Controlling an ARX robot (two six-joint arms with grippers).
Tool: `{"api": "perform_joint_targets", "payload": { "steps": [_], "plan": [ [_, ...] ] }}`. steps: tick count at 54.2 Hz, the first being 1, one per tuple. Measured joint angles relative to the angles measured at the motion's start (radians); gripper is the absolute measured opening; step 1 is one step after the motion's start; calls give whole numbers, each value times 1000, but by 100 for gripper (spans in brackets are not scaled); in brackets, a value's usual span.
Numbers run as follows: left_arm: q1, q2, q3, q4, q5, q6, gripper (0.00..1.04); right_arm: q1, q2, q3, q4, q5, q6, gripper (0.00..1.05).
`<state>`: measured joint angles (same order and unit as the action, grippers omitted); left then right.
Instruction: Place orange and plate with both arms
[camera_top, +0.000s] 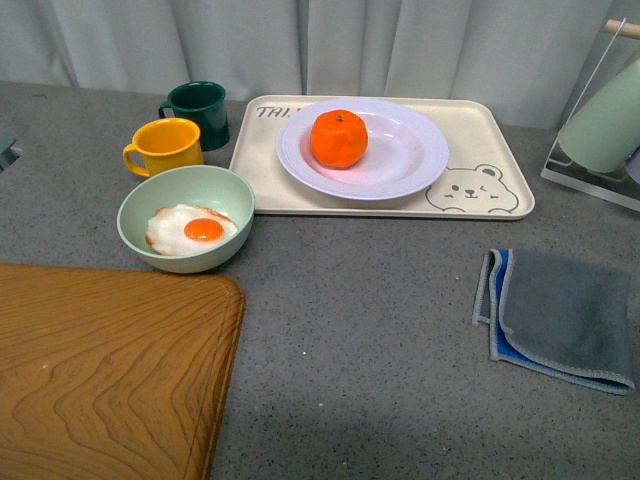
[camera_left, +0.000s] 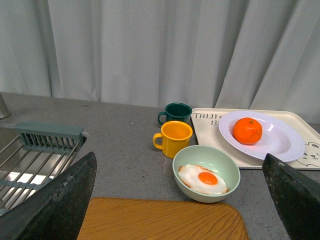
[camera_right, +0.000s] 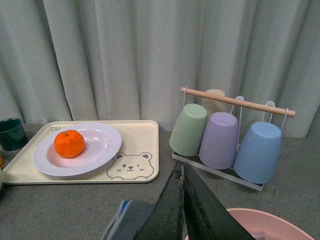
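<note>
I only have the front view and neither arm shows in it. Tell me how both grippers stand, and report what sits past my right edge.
Observer: The left gripper is open; in its wrist view the two fingers stand wide apart, over the near edge of the wooden board.
Operator: Now the right one.
Observer: The right gripper is shut, its fingers pressed together above the grey cloth.
Operator: And past my right edge.
Observer: A rack with a wooden bar holds upside-down cups: green, purple, blue and a cream one behind.
Operator: Confirm the orange.
Observer: The orange sits in the plate on the tray, untouched by either gripper.
</note>
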<state>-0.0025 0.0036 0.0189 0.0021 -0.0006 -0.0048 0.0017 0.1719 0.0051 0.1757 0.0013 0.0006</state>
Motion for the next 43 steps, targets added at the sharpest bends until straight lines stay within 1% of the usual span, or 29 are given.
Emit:
{"api": "perform_joint_targets", "payload": {
  "steps": [5, 9, 17, 20, 22, 23, 25, 26, 31, 32, 43],
  "plan": [
    [0, 0, 0, 0, 0, 0, 98, 0, -114, 1, -151, -3, 0, 1],
    [0, 0, 0, 0, 0, 0, 98, 0, -163, 1, -169, -3, 0, 1],
    [0, 0, 0, -1, 0, 0, 98, 0, -167, 1, -174, -3, -1, 1],
    [0, 0, 0, -1, 0, 0, 98, 0, -167, 1, -174, -3, -1, 9],
    [0, 0, 0, -1, 0, 0, 98, 0, -167, 1, -174, -3, -1, 17],
    [0, 0, 0, -1, 0, 0, 98, 0, -167, 1, -174, -3, -1, 18],
    [0, 0, 0, -1, 0, 0, 98, 0, -168, 1, -174, -3, -1, 25],
    [0, 0, 0, -1, 0, 0, 98, 0, -168, 1, -174, -3, -1, 27],
    [0, 0, 0, -1, 0, 0, 98, 0, -168, 1, -174, -3, -1, 43],
    [0, 0, 0, -1, 0, 0, 98, 0, -168, 1, -174, -3, -1, 44],
    [0, 0, 0, -1, 0, 0, 98, 0, -168, 1, -174, -3, -1, 78]
  ]
}}
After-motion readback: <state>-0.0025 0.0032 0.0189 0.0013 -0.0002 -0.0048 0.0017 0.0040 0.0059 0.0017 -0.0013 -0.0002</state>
